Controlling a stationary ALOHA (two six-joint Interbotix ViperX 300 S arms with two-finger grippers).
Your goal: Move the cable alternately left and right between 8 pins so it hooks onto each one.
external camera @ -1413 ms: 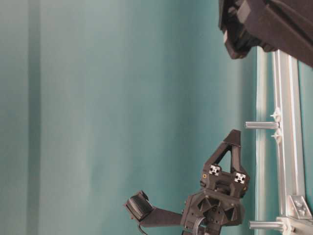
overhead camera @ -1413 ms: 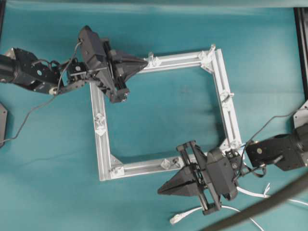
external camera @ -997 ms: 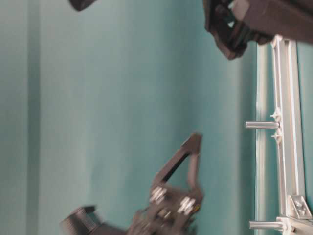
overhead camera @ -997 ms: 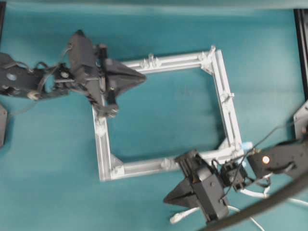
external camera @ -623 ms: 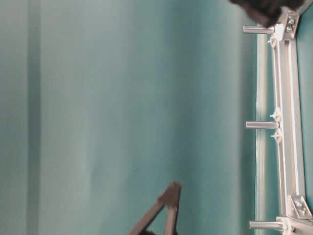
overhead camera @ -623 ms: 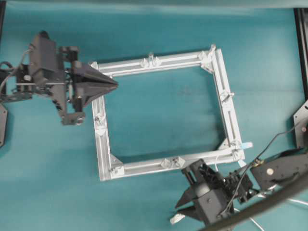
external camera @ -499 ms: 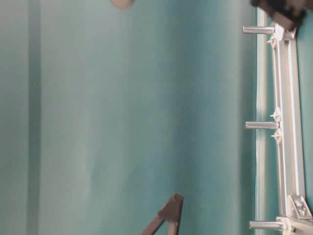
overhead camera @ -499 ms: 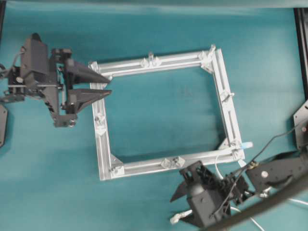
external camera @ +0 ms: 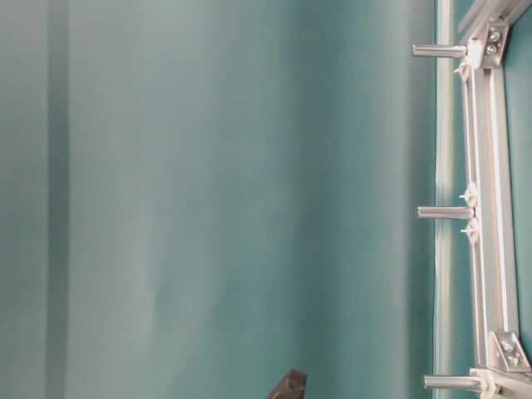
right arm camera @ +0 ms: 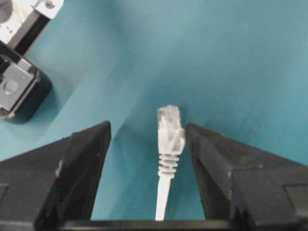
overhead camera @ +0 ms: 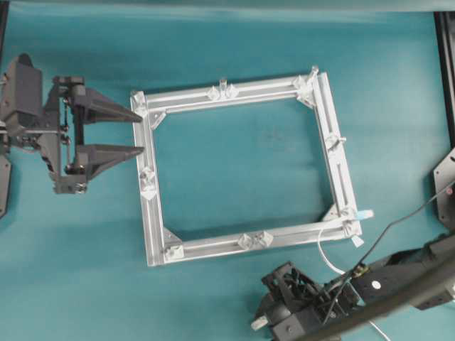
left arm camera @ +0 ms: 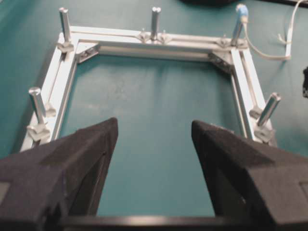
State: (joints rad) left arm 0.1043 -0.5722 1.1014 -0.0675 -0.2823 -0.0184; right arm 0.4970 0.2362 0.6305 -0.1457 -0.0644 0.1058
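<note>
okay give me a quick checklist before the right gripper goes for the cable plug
1. Right gripper open: ok.
2. Plug lies between its fingers: ok, not touching either.
3. Cable free of the pins: no, its end is fastened to the one at the frame corner.
4. Left gripper open and empty: ok.
5. Left gripper outside the frame: ok.
6. Height of the right gripper above the table: very low.

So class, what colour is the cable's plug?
White; the plug shows best in the right wrist view.
</note>
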